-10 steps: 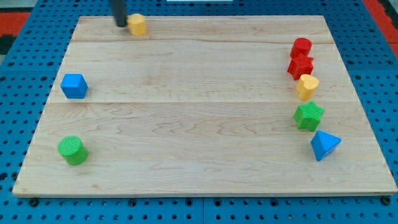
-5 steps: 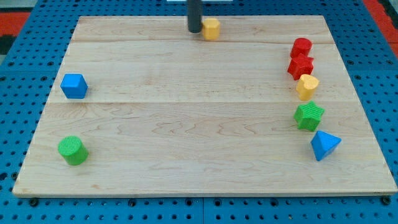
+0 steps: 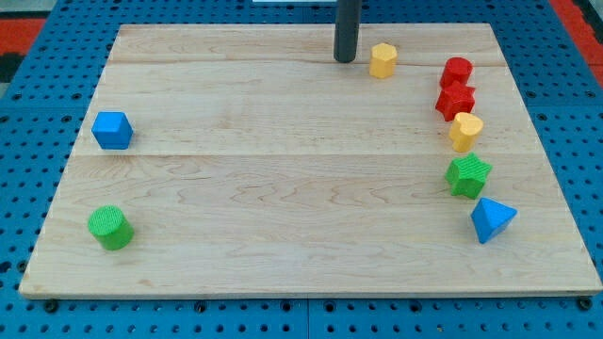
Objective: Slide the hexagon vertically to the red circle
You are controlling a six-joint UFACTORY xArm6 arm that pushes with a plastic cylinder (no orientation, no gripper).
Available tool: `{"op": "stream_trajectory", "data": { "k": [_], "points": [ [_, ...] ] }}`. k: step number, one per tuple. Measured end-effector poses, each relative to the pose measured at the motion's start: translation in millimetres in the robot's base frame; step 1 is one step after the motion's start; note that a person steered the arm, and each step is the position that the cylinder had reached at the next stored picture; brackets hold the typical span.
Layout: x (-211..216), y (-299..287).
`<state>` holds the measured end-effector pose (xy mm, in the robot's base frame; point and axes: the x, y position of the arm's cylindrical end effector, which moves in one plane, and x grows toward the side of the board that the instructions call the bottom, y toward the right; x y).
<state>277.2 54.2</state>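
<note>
The yellow hexagon [image 3: 382,59] lies near the view's top, right of centre. My tip [image 3: 345,59] stands just left of it, a small gap apart. The red circle [image 3: 457,71] sits to the hexagon's right near the board's right edge, at about the same height. A red star-like block [image 3: 455,101] lies directly below the circle.
Down the right side run a yellow block [image 3: 464,131], a green star [image 3: 468,175] and a blue triangle [image 3: 491,219]. A blue cube [image 3: 112,130] and a green cylinder [image 3: 110,227] sit at the left. The wooden board [image 3: 283,188] rests on a blue pegboard.
My tip has swept right along the top of the board, pushing the yellow hexagon from the top left to right of centre, closer to the red circle.
</note>
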Motion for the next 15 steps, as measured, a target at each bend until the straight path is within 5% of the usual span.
{"op": "stream_trajectory", "data": {
  "k": [2, 4, 12, 15],
  "points": [
    [17, 69],
    [23, 29],
    [-30, 53],
    [-25, 109]
  ]
}}
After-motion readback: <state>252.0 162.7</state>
